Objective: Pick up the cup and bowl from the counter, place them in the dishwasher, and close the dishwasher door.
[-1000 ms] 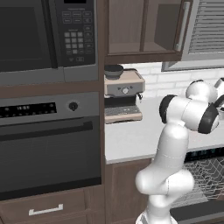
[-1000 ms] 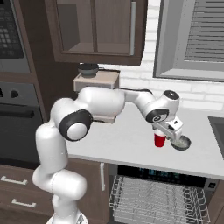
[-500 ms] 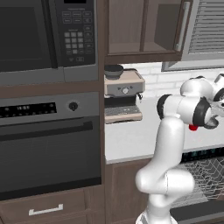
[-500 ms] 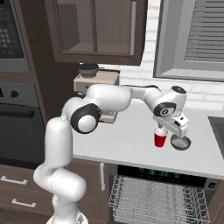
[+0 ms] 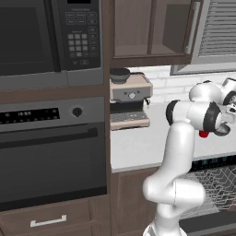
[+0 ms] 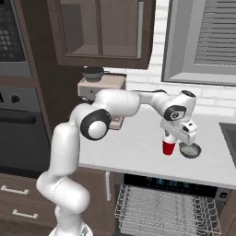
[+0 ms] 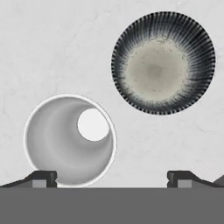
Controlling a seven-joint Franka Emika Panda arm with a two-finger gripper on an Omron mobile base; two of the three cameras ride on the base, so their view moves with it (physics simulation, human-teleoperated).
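Note:
A red cup [image 6: 168, 147] stands upright on the light counter [image 6: 129, 147], and the small dark bowl [image 6: 190, 150] sits just to its right. My gripper [image 6: 179, 137] hangs open close above the two. In the hand view I look straight down: the cup [image 7: 70, 140], white inside, lies by my left fingertip [image 7: 43, 178], and the bowl [image 7: 163, 63], dark-rimmed with a pale centre, lies further out to the right. Nothing is between the jaws. In the left base view the cup [image 5: 203, 134] peeks out below the forearm. The dishwasher [image 6: 161, 207] stands open under the counter, its wire rack showing.
An espresso machine [image 6: 101, 90] stands at the back left of the counter, against the oven column [image 5: 50, 152]. Wall cabinets [image 6: 101, 32] hang above. A dark sink edge [image 6: 230, 133] lies at the far right. The dishwasher rack [image 5: 216, 184] juts out beside the robot's base.
The arm has swung its elbow and forearm further over the counter, and the hand has shifted slightly above the cup and bowl. The jaws have stayed open; cup and bowl have not moved.

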